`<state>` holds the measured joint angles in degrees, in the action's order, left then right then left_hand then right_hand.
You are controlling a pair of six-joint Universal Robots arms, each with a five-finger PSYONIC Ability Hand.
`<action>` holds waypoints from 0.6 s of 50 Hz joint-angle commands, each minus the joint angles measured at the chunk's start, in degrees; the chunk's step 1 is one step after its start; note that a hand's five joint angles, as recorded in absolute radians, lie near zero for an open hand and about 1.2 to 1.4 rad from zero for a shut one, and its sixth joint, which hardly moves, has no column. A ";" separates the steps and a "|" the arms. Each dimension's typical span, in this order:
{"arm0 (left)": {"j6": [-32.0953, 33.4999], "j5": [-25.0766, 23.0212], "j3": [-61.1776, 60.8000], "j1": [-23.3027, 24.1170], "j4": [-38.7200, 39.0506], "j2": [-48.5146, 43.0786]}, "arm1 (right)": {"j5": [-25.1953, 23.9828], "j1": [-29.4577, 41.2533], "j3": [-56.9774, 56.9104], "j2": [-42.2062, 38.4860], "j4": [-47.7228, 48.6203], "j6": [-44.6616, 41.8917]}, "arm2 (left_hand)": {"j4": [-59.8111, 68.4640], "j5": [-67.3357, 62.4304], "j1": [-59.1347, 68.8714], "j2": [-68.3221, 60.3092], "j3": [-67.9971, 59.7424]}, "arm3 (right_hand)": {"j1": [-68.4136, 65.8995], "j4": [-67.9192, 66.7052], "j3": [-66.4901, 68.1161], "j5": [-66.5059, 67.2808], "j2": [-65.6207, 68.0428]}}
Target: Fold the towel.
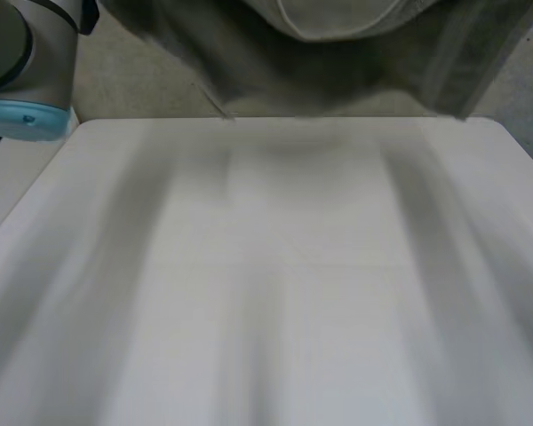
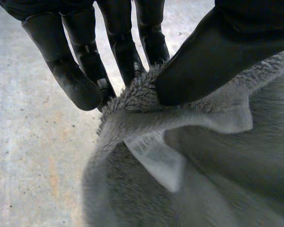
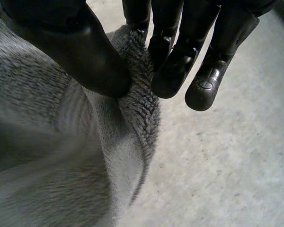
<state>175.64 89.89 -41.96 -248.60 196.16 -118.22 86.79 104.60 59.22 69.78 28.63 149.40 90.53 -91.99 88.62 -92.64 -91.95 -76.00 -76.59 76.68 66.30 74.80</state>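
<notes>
Both hands have the grey towel, as I read it: my left hand pinches its fluffy edge between thumb and fingers; my right hand nips the edge likewise; it hangs in the air across the white worktop's far edge.

Your right hand pinches a ridge of the grey, fluffy towel between its thumb and its fingers, with the pile bunched up at the thumb tip. You can see the outermost finger standing clear of the cloth. The rest of the towel spreads away under the palm, and beside it lies a pale, speckled surface.
</notes>
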 commanded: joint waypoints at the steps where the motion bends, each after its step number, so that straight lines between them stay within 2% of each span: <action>1: 0.31 -8.66 -8.37 -1.36 -8.33 -3.68 | -10.74 0.42 2.56 -4.64 -24.81 -1.82 | -10.53 21.99 -8.62 12.64 11.95 | -4.00 -3.41 3.32 3.70 5.20; 4: 1.37 -10.88 -11.92 -1.54 -8.33 -4.21 | -12.00 0.43 3.71 -5.71 -28.72 -2.80 | -10.53 21.99 -8.62 12.64 11.95 | -4.00 -3.41 3.32 3.70 5.20; 6: 6.18 -15.43 -19.62 -2.06 -7.64 -4.65 | -12.96 0.51 7.38 -7.37 -33.97 -5.24 | -10.53 21.99 -8.62 12.64 11.95 | -4.00 -3.41 3.32 3.70 5.20; 7: 6.21 -15.45 -19.65 -2.07 -7.63 -4.65 | -12.96 0.51 7.40 -7.38 -33.99 -5.26 | -10.53 21.99 -8.62 12.64 11.95 | -4.00 -3.41 3.32 3.70 5.20; 9: 14.16 -19.21 -27.61 -3.03 -6.32 -5.00 | -13.05 0.25 12.30 -8.25 -35.74 -8.06 | -10.53 21.99 -8.62 12.64 11.95 | -4.00 -3.41 3.32 3.70 5.20; 10: 14.20 -19.23 -27.65 -3.03 -6.31 -5.00 | -13.05 0.25 12.32 -8.26 -35.75 -8.07 | -10.53 21.99 -8.62 12.64 11.95 | -4.00 -3.41 3.32 3.70 5.20; 11: 18.47 -20.62 -31.39 -3.64 -5.44 -5.18 | -13.31 -0.19 15.37 -8.26 -35.66 -9.20 | -10.53 21.99 -8.62 12.64 11.95 | -4.00 -3.41 3.32 3.70 5.20; 12: 18.51 -20.64 -31.43 -3.65 -5.43 -5.18 | -13.32 -0.19 15.40 -8.26 -35.66 -9.21 | -10.53 21.99 -8.62 12.64 11.95 | -4.00 -3.41 3.32 3.70 5.20; 14: 25.51 -22.74 -37.82 -5.05 -4.30 -5.27 | -13.40 -0.54 20.21 -8.17 -34.87 -10.18 | -10.53 21.99 -8.62 12.64 11.95 | -4.00 -3.41 3.32 3.70 5.20; 15: 25.54 -22.75 -37.85 -5.05 -4.29 -5.27 | -13.40 -0.54 20.23 -8.17 -34.87 -10.18 | -10.53 21.99 -8.62 12.64 11.95 | -4.00 -3.41 3.32 3.70 5.20; 17: 30.36 -24.41 -42.31 -6.80 -4.12 -5.01 | -13.23 -0.63 24.00 -7.56 -33.56 -10.61 | -10.53 21.99 -8.62 12.64 11.95 | -4.00 -3.41 3.32 3.70 5.20; 20: 32.13 -25.29 -44.00 -7.60 -4.12 -4.74 | -12.96 -0.63 25.33 -7.12 -33.11 -10.62 | -10.53 21.99 -8.62 12.64 11.95 | -4.00 -3.41 3.32 3.70 5.20; 25: 35.91 -28.02 -48.56 -10.76 -4.56 -2.64 | -13.23 -0.89 29.72 -2.03 -31.71 -9.65 | -10.53 21.99 -8.62 12.64 11.95 | -4.00 -3.41 3.32 3.70 5.20; 30: 35.48 -27.67 -50.32 -12.96 -4.21 -0.26 | -12.88 -2.21 32.62 0.35 -28.73 -8.87 | -10.53 21.99 -8.62 12.64 11.95 | -4.00 -3.41 3.32 3.70 5.20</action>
<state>211.16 62.41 -89.84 -258.51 191.83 -121.56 73.61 103.74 88.26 66.25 -3.50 139.29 90.53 -91.99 88.62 -92.64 -91.82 -76.01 -76.59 76.68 66.30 74.80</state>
